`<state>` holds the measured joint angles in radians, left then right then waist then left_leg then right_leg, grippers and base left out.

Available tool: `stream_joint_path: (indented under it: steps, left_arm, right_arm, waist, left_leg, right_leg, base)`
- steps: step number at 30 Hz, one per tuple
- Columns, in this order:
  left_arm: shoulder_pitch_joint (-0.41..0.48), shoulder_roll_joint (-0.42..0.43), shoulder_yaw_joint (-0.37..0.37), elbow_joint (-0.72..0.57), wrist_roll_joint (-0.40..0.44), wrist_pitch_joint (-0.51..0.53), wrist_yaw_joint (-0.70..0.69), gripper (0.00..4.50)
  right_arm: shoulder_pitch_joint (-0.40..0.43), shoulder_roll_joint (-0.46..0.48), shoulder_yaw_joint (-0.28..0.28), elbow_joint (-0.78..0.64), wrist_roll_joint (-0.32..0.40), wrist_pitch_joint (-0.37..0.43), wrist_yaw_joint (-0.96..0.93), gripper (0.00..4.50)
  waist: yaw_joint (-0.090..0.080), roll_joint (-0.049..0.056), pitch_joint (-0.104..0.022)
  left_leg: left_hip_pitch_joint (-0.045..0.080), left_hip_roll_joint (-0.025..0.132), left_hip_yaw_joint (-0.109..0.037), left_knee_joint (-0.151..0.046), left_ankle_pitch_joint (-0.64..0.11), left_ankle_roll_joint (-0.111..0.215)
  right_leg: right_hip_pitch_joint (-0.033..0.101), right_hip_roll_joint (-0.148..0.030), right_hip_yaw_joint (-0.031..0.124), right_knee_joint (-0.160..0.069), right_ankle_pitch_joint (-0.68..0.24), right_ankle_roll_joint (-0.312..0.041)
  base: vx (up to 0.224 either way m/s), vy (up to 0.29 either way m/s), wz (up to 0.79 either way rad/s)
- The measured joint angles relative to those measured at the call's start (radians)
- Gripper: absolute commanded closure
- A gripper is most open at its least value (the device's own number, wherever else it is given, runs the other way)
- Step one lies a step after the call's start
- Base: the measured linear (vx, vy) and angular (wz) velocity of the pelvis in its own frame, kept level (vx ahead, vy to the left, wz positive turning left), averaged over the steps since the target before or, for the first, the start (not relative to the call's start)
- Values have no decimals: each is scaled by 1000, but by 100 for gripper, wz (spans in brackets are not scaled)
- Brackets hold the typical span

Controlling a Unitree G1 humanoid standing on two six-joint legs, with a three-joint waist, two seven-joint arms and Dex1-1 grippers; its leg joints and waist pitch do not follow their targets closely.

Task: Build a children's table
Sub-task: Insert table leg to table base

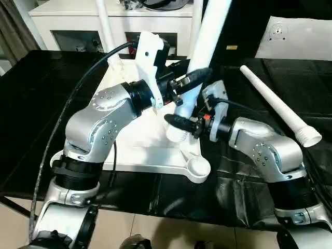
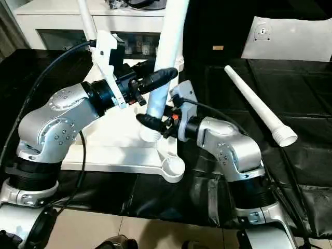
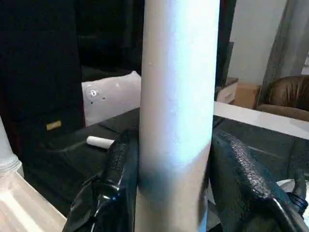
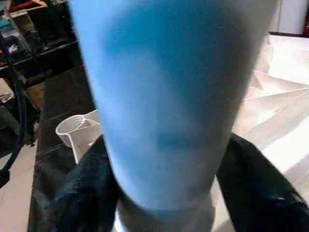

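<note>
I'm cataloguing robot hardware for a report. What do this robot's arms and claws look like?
Both forearms are rounded silver shells dotted with small screws, joined by black bands. The left claw and right claw have black textured fingers. A black cable loops to the left wrist's white bracket; red marks the right wrist.

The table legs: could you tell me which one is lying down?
The leg on the black cover right of the tabletop; the others stand upright.

Head pair: high, facing forward and down over both forearms; both share the upright leg (image 1: 205, 46), tabletop (image 1: 155, 155) and black-draped desk (image 2: 290, 171). Left wrist: close, looks along its claw (image 3: 174, 183) at that leg. Right wrist: closer, near its foot.
</note>
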<state>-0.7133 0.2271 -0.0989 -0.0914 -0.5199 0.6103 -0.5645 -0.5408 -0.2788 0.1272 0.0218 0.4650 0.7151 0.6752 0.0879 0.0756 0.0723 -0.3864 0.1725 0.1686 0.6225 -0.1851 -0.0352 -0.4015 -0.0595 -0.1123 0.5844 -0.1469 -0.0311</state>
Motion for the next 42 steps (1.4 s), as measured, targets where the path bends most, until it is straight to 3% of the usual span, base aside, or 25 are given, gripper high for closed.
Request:
stream_joint_path:
  steps: [7,17,20,24,30,33,37,39,42]
  left_arm:
    - [0,0,-3,0,8,0,-9,269]
    - [0,-21,26,1,-14,56,5,269]
    - [1,-42,61,0,-59,91,12,199]
    - [10,-80,94,-25,-158,140,13,176]
    - [49,-65,105,-96,-187,158,-4,152]
    - [57,-86,107,-104,-203,156,-9,112]
    - [51,-206,132,-143,-309,119,5,103]
    - [48,-210,156,-151,-315,100,23,73]
    - [84,-180,217,-160,-306,60,55,67]
  right_arm:
    - [0,3,3,-2,1,4,9,246]
    - [26,40,-2,-6,-2,-14,-15,254]
    - [31,43,-4,-22,-2,-17,-28,254]
    - [30,58,-8,-41,-3,-20,-38,254]
    - [54,89,-16,-51,-5,-56,-67,254]
    - [78,115,-49,-49,-3,-68,-110,254]
    - [102,161,-121,-73,15,-67,-185,255]
    - [128,167,-130,-104,24,-67,-206,255]
    - [203,158,-172,-183,22,-68,-262,255]
  waist:
    - [0,0,0]
    - [0,0,0]
    - [0,0,0]
    - [1,0,0]
    - [-2,1,-1]
    - [2,1,-1]
    - [-1,1,-2]
    - [-8,4,-3]
    - [-21,6,-5]
  left_leg:
    - [0,0,0,0,0,0]
    - [0,0,0,0,0,0]
    - [0,0,0,0,0,0]
    - [0,0,0,0,0,0]
    - [1,0,0,0,0,0]
    - [0,0,0,0,0,0]
    - [0,0,1,0,0,1]
    - [1,0,1,0,0,1]
    - [2,0,1,-3,0,0]
  right_leg:
    - [0,0,0,0,0,0]
    - [0,0,0,0,0,0]
    - [0,0,0,0,0,0]
    - [0,0,0,0,0,0]
    - [0,0,0,0,0,0]
    - [1,0,0,0,0,0]
    - [4,-1,0,-5,1,1]
    - [4,-1,0,-5,2,3]
    - [3,0,-1,-5,2,3]
  base:
    - [0,0,0]
    - [0,0,0]
    - [0,0,0]
    - [0,0,0]
    - [0,0,0]
    - [0,0,0]
    - [0,0,0]
    - [0,0,0]
    - [0,0,0]
